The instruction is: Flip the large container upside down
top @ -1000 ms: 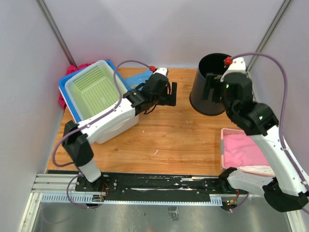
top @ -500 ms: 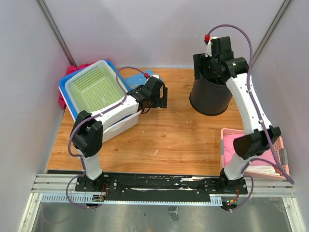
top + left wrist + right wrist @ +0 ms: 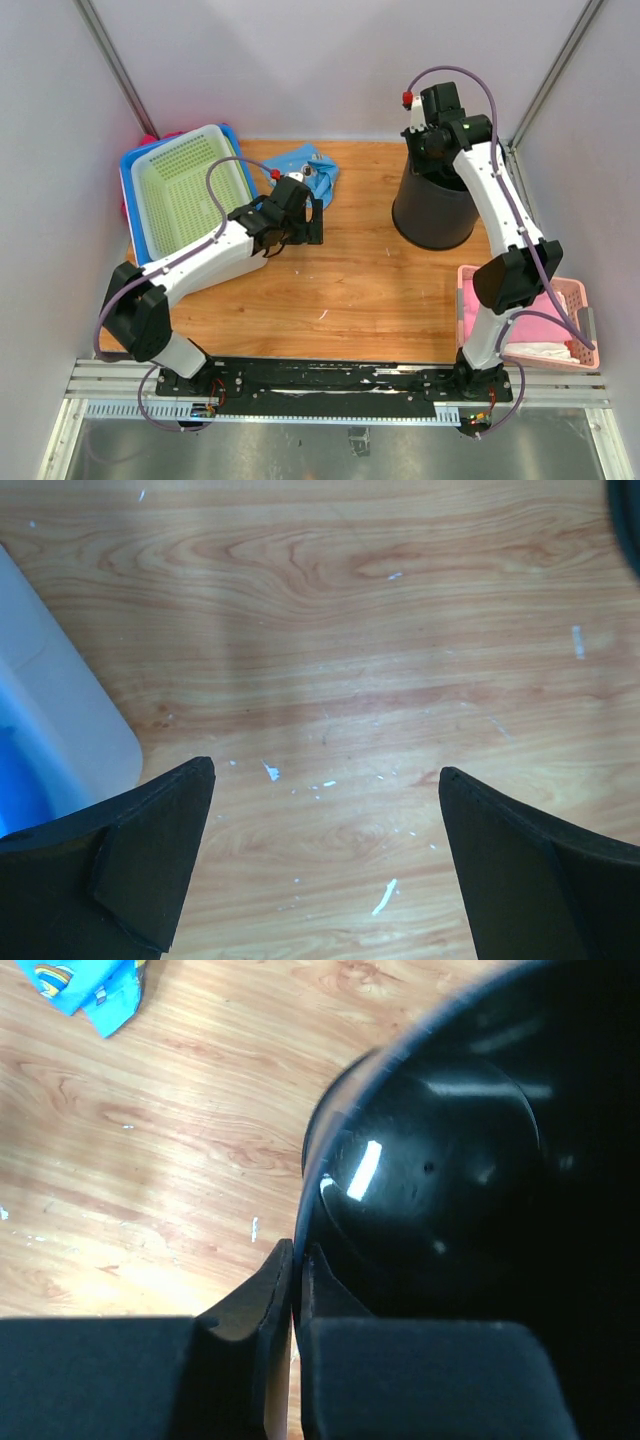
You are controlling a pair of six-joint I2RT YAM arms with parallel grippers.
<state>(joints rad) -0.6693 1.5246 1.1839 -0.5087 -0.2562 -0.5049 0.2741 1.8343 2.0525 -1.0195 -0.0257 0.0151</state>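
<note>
On the near right of the wooden surface [image 3: 380,290] sits a pink basket [image 3: 585,320] with pale pink and white stuff inside, just beside the lower part of the right arm [image 3: 500,210].

Further in, left of centre, the left arm [image 3: 200,265] reaches across, and the left jaws hang over bare wood, pointing down. They are spread wide with nothing between them. In the left wrist view the two black fingers [image 3: 130,870] stand far apart, with only scuffed wood showing in the gap. The rounded corner of a white tub [image 3: 60,700] lies off to one side of them.

At the far left a green basket [image 3: 185,190] with a slotted floor is nested in a blue bin, and both sit in that tub. Just right of the bin, near the back edge, lies a crumpled blue cloth [image 3: 305,165], apart from everything else.

At the far right stands the large black container [image 3: 435,215], its mouth facing up. The right wrist view looks straight down into its shiny inside. I cannot tell whether its base sits flat on the surface. The right arm stretches up and over it, and the right jaws are pinched nearly closed on the rim at the left side. One finger is outside the wall, the other inside, and the thin wall is held between them.
</note>
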